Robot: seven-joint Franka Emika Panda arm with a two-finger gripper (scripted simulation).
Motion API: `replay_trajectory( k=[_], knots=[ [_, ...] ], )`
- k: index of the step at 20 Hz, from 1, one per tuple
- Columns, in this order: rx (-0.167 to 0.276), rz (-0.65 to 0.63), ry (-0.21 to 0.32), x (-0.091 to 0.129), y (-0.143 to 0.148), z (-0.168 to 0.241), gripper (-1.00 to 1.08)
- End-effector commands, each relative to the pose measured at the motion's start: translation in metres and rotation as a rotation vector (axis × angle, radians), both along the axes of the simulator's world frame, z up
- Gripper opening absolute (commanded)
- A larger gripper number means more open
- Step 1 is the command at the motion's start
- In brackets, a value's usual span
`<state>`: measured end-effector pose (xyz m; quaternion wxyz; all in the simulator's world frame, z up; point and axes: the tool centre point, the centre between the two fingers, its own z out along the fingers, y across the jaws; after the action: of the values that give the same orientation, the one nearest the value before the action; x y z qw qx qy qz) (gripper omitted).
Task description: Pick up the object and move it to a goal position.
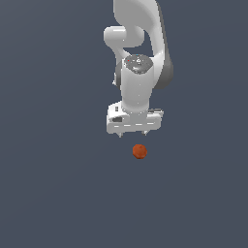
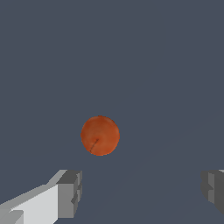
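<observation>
The red-orange ball (image 1: 139, 151) lies on the flat dark grey-blue surface (image 1: 53, 193), apart from the gripper (image 1: 133, 134) and touched by nothing. In the exterior view it sits just past the ends of the fingers, a little toward the exterior view's right of the gripper's middle, with a clear strip of bare surface between it and the white hand. In the wrist view the ball (image 2: 100, 135) shows whole, round and faintly mottled with a thin dark crease, and it sits ahead of the fingers (image 2: 70, 192) rather than between them — the two grey pads stand spread wide with only bare surface in the gap, and the ball is nearer the white-backed finger than the other one. The second finger is cut off by the picture's edge, so only a sliver of its pad shows. In the exterior view the fingers are seen nearly end-on and appear only as tiny stubs under the hand — their spread is hard to judge there. The arm (image 1: 140, 53) runs out of the frame at the top, so its base is not seen. How high the gripper hangs above the surface cannot be told.
</observation>
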<state>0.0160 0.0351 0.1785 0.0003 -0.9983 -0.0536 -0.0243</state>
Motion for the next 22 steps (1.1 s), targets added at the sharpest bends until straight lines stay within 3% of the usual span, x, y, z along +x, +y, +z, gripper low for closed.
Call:
replay_trajectory(
  k=[1, 12, 22],
  knots=[
    [0.002, -0.001, 0.000, 0.000, 0.000, -0.001, 1.00],
    [-0.006, 0.085, 0.004, 0.001, 0.003, -0.006, 1.00],
    [-0.021, 0.318, 0.016, 0.002, 0.010, -0.022, 1.00]
  ],
)
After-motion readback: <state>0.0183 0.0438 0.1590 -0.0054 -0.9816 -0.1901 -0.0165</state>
